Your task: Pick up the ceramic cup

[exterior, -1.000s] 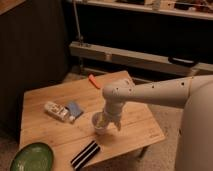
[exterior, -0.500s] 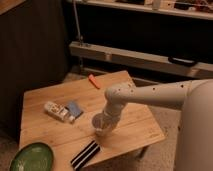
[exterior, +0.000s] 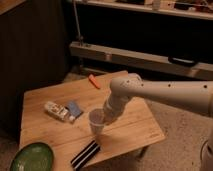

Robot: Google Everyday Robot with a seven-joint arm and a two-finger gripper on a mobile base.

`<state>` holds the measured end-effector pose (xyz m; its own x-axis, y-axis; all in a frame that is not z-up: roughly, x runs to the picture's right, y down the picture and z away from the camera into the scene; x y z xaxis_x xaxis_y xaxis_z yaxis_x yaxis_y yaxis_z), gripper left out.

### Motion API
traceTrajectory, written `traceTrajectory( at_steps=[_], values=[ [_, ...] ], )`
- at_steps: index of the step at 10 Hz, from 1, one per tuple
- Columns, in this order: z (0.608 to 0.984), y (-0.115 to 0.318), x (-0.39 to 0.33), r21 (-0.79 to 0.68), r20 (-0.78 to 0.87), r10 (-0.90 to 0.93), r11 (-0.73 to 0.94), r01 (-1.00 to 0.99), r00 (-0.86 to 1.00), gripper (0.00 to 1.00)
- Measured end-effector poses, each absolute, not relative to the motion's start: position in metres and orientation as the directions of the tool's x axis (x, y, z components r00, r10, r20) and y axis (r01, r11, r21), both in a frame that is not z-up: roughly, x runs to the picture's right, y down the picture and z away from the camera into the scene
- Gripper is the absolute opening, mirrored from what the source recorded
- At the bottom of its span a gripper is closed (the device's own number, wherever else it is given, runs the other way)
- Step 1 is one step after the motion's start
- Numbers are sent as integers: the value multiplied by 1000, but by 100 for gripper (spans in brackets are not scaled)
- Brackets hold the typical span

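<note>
The ceramic cup [exterior: 95,120] is small and white and stands upright near the middle of the wooden table [exterior: 135,127]. My gripper [exterior: 106,120] comes down from the white arm on the right and sits right against the cup's right side, partly covering it. I cannot see whether the cup rests on the table or is held just above it.
A green plate [exterior: 32,157] lies at the table's front left corner. A black striped object [exterior: 85,154] lies at the front edge. A white packet [exterior: 55,111] and a blue item [exterior: 75,109] lie left of the cup. An orange item [exterior: 94,81] lies at the back edge.
The arm's wrist has risen and shifted slightly right at the cup. The cup appears a little further left than before.
</note>
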<state>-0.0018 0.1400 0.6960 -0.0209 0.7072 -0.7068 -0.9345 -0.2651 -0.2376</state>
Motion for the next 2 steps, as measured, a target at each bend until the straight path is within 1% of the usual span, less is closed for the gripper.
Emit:
traceTrajectory(
  at_steps=[2],
  values=[
    [663,110,-4,-288,-683,730,-276,-917,-6,0]
  ],
)
